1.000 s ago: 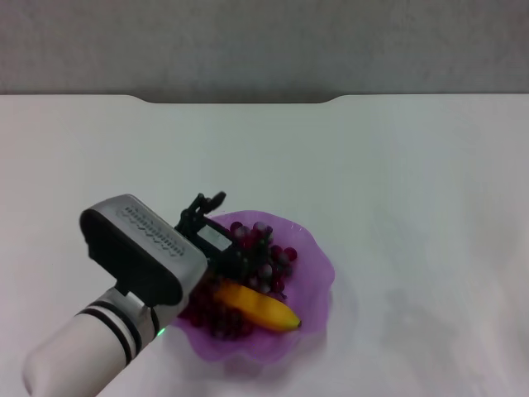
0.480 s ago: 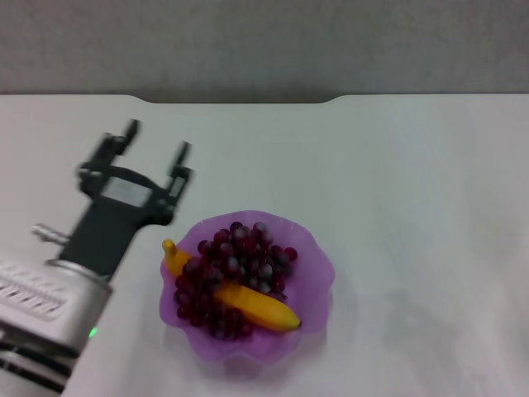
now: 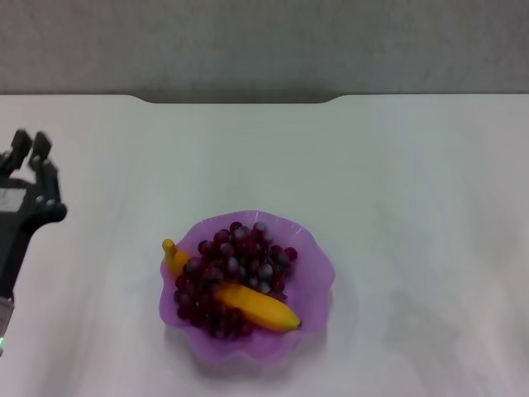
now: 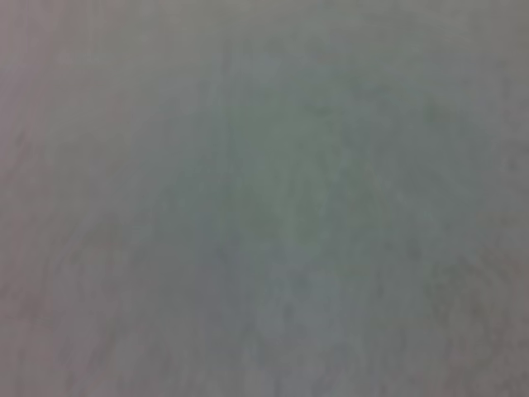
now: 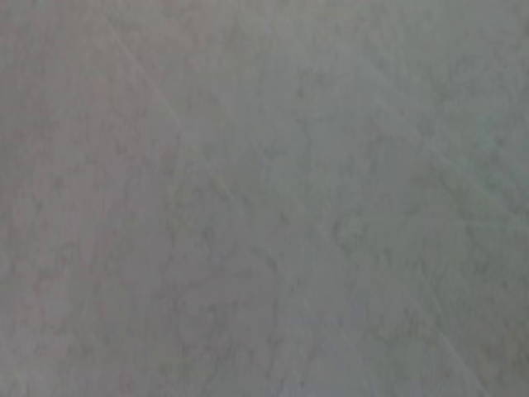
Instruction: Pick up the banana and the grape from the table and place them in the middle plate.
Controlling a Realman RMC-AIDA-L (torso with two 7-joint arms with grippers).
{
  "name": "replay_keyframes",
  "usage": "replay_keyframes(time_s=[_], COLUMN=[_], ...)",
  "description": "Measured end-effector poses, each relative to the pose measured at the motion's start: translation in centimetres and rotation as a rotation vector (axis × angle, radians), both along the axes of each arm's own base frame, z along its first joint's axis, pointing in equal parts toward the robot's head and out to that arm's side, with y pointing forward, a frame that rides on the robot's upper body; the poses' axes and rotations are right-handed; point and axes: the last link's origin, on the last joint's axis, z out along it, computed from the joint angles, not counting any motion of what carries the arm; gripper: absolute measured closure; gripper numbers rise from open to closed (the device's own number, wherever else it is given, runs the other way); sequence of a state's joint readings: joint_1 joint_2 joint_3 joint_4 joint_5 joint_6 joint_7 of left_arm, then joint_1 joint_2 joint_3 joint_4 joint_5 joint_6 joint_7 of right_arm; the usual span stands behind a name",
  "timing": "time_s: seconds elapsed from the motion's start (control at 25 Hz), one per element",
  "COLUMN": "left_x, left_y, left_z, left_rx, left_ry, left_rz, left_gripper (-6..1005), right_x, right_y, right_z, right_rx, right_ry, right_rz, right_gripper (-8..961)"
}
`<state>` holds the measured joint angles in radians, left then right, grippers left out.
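Note:
The purple scalloped middle plate (image 3: 319, 273) sits on the white table (image 3: 397, 182), a little left of centre and near the front. Inside it lies the grape (image 3: 235, 258), a dark red-purple bunch spread across the plate. The banana (image 3: 258, 308) rests in the plate too, partly under the bunch, with one end poking out at the plate's left rim. My left gripper (image 3: 29, 147) is at the far left edge of the head view, well away from the plate, open and holding nothing. Neither the right arm nor its gripper shows. Both wrist views show only blurred pale surface.
A dark notch (image 3: 240, 99) cuts into the table's far edge, with a grey wall behind it. Bare white tabletop surrounds the plate on all sides.
My left arm has pulled back from over the plate to the far left edge of the view. The grape and banana stay in the plate.

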<state>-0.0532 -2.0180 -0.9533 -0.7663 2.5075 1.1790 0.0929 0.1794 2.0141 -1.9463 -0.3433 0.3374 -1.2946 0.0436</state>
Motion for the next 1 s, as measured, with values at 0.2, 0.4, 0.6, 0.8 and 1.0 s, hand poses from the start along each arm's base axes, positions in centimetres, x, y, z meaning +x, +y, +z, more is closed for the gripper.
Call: replay_keyframes(time_s=[0.2,0.4,0.6,0.8,1.0], left_x=[-2.3,-4.2,-5.3,-5.9,-6.2], left_y=[-0.1,-0.2,-0.1,0.0,0.1], left_z=[0.0,-0.4,-0.1,0.0,-0.2], left_rx=[-0.028,-0.071,-0.074,-0.077,-0.086], left_ry=[-0.016,-0.046,-0.079,-0.070,-0.057], left_rz=[0.059,0.110,0.141,0.167,0.178], left_gripper=[807,916,968,966,965], right_x=[0.6,1.5,1.6,2.1,2.4], right_y=[-0.1,0.0,0.1,-0.1,-0.1], right_z=[-0.1,-0.5,-0.6,-0.6,-0.5], right_rx=[-0.009,-0.041,-0.046,-0.051,-0.049], right_ry=[-0.003,-0.011,-0.013,-0.019,-0.020], right_rz=[-0.032,-0.092,-0.101,-0.127,-0.141], right_gripper=[954,954,954,953,953])
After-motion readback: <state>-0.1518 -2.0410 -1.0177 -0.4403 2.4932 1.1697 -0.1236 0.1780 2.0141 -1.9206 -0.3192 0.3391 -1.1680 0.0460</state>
